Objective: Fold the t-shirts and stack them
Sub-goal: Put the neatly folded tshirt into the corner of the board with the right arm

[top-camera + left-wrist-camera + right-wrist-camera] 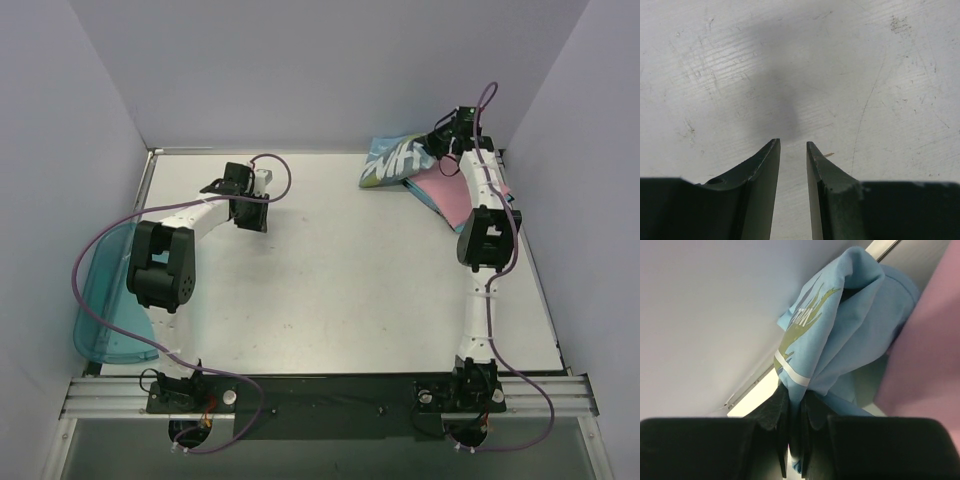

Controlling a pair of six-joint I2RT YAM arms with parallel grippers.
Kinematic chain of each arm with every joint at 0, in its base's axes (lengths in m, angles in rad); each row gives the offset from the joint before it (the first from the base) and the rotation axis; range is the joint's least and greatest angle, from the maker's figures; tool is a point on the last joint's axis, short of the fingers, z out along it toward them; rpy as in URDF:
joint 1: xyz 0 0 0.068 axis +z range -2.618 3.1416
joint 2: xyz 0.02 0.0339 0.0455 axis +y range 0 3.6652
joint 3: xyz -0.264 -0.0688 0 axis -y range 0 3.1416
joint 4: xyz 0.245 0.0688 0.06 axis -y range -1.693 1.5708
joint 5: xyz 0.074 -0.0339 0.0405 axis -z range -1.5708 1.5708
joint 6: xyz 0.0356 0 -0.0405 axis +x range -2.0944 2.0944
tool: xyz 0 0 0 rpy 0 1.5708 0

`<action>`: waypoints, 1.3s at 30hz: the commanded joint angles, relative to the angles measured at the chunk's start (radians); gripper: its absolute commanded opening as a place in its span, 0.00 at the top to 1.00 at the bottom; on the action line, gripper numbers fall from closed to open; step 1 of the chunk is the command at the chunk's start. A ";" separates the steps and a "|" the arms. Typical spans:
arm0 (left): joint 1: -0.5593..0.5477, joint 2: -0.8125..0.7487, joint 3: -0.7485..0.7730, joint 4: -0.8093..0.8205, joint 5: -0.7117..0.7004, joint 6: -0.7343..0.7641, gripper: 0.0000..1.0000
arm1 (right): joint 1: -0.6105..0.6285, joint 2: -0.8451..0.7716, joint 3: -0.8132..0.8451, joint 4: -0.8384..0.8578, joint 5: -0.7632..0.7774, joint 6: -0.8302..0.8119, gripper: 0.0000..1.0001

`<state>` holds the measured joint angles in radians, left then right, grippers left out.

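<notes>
— While clamping the bunched light blue tee [840,325] in the right fingers [784,407], holds it beside the folded pink tee [455,195], far right. Left fingers [772,157]?
— Parted, empty, over worktop [840,75]. Yet to fold, stack it.

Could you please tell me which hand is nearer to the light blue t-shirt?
Right. The right hand is shut on the light blue t-shirt; the left hand hangs open over the table, well to its left.

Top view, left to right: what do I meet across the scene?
teal bin → left gripper → light blue t-shirt → pink t-shirt
</notes>
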<state>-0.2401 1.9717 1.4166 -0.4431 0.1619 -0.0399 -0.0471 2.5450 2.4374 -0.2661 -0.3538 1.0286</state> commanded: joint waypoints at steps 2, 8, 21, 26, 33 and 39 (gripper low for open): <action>0.009 -0.004 0.051 0.032 -0.015 0.017 0.62 | -0.042 -0.132 0.011 0.018 0.015 -0.087 1.00; 0.008 0.003 0.064 0.024 -0.007 0.017 0.62 | -0.037 -0.146 0.058 0.105 -0.020 -0.127 1.00; 0.021 -0.025 0.035 0.035 -0.016 0.028 0.62 | -0.102 -0.264 -0.034 0.093 -0.011 -0.188 1.00; 0.022 -0.025 0.045 0.032 -0.016 0.028 0.62 | -0.122 -0.322 -0.142 0.090 -0.046 -0.225 1.00; 0.028 -0.037 0.015 0.047 -0.021 0.032 0.62 | -0.204 -0.457 -0.420 0.074 -0.128 -0.259 1.00; 0.030 -0.031 0.019 0.046 -0.016 0.032 0.62 | -0.273 -0.531 -0.610 0.032 -0.203 -0.309 1.00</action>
<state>-0.2173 1.9751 1.4277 -0.4366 0.1482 -0.0166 -0.2794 2.1323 1.8965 -0.2203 -0.4786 0.7811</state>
